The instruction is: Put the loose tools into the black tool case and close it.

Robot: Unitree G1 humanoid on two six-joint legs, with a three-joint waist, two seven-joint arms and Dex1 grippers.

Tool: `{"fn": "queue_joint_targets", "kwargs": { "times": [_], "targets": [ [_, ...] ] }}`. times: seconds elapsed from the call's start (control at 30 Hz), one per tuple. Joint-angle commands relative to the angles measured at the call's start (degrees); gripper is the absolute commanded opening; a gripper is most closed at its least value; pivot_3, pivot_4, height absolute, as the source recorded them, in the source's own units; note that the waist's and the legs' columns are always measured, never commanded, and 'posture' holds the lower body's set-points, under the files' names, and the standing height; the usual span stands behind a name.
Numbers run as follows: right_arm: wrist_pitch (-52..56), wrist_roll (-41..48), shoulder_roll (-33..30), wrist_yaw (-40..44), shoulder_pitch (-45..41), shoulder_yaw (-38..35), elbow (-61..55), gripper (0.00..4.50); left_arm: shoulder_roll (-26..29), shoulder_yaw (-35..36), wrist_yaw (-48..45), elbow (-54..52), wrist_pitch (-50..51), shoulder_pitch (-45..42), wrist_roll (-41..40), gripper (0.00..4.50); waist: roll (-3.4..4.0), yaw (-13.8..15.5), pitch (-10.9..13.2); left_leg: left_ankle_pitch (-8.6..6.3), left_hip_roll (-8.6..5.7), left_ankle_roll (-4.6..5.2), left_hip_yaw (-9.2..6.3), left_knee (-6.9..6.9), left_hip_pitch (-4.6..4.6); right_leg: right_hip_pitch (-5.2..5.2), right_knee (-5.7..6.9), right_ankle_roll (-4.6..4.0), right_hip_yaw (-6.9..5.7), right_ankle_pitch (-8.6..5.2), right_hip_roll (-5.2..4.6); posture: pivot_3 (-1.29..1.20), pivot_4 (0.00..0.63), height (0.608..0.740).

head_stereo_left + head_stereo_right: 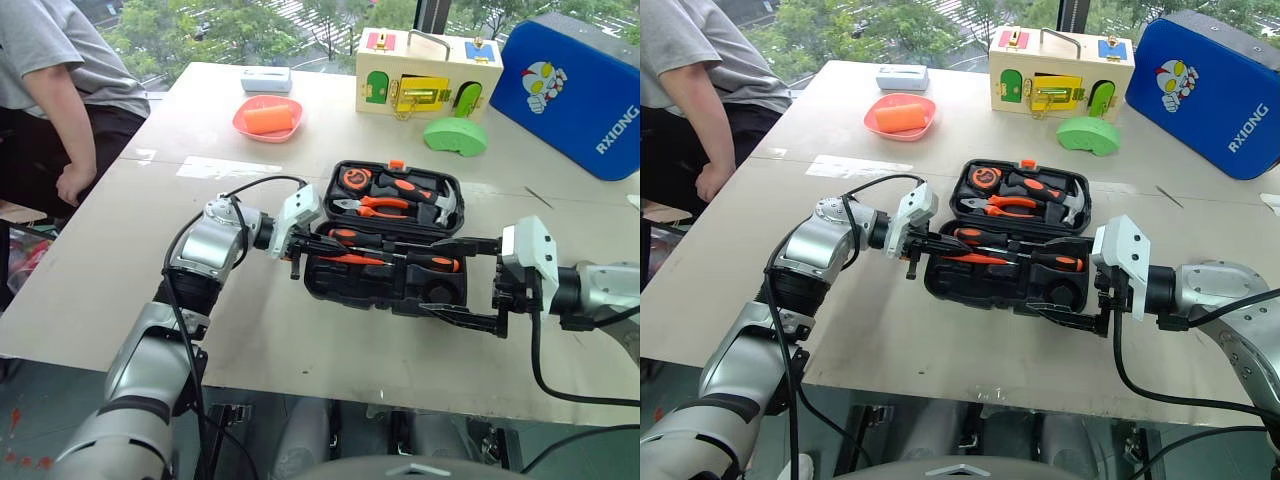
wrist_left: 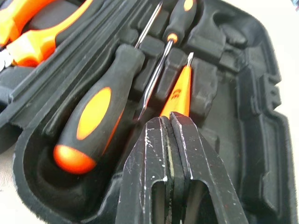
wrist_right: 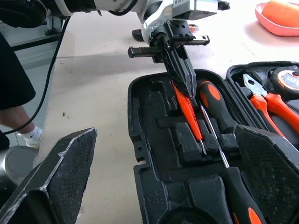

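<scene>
Right gripper [image 1: 470, 285], fingers spread wide, empty, at near right end of black tool case [image 1: 385, 285] | left gripper [image 3: 184, 79] clamped on slim orange tester screwdriver [image 3: 189, 114], over case's left end | two long screwdrivers [image 1: 400, 255] seated | lid open; closing pending

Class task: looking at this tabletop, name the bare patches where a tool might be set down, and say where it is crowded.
Free: the table left of the black tool case, out to the left edge; also the stretch between the case and the pink bowl. Crowded: the far right, with the wooden latch box, green piece and blue padded case.
</scene>
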Motion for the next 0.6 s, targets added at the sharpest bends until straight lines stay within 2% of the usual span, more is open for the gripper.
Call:
{"fn": "queue_joint_targets", "kwargs": {
  "times": [0.03, 0.6],
  "targets": [
    [-0.3, 0.4, 0.2, 0.0, -0.3, -0.3, -1.4, 4.50, 0.3, -1.2, 0.7, 0.4, -1.7, 1.3, 2.0, 0.02, 0.00, 0.0, 0.0, 0.00, 0.00, 0.00, 0.00, 0.00, 0.00, 0.00, 0.00, 0.00, 0.00, 0.00, 0.00, 0.00, 0.150, 0.735],
    [-0.5, 0.5, 0.9, -0.1, -1.0, 0.1, -0.7, 4.50, 1.8, -3.4, 2.7, -0.6, -9.6, 4.4, 6.9, 0.02, 0.06, 0.0, -0.1, 0.00, 0.00, 0.00, 0.01, 0.01, 0.11, 0.04, 0.14, 0.00, 0.06, 0.00, -0.04, 0.00, 0.150, 0.735]
  ]
}}
